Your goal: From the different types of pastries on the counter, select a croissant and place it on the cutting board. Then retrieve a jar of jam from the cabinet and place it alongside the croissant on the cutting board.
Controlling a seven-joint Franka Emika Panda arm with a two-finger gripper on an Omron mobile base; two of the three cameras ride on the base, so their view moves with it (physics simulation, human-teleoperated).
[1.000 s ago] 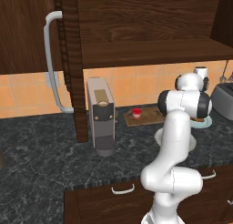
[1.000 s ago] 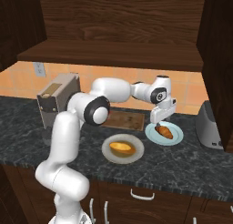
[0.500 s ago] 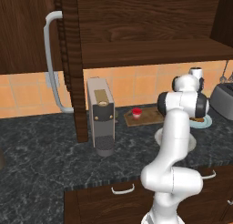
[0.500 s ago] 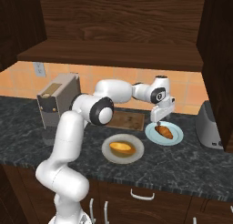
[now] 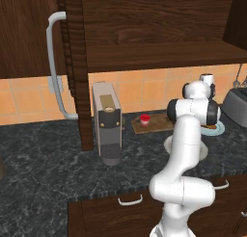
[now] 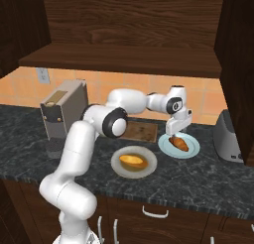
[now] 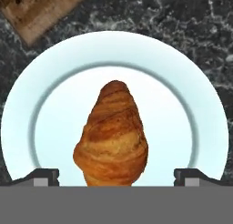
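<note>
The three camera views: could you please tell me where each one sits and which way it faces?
Left base view: behind the arm's left, facing the counter and jar of jam; arm at lower right.
Right base view: behind its right; claw above the croissant.
Hand view: looking down on the croissant between open fingertips.
Shared: both base views show the cutting board.

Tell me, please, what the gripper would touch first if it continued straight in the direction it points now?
Most likely the croissant: in the hand view it lies on the pale blue plate, centred between the open fingertips. The gripper hangs just above it; the exact gap is unclear.
</note>
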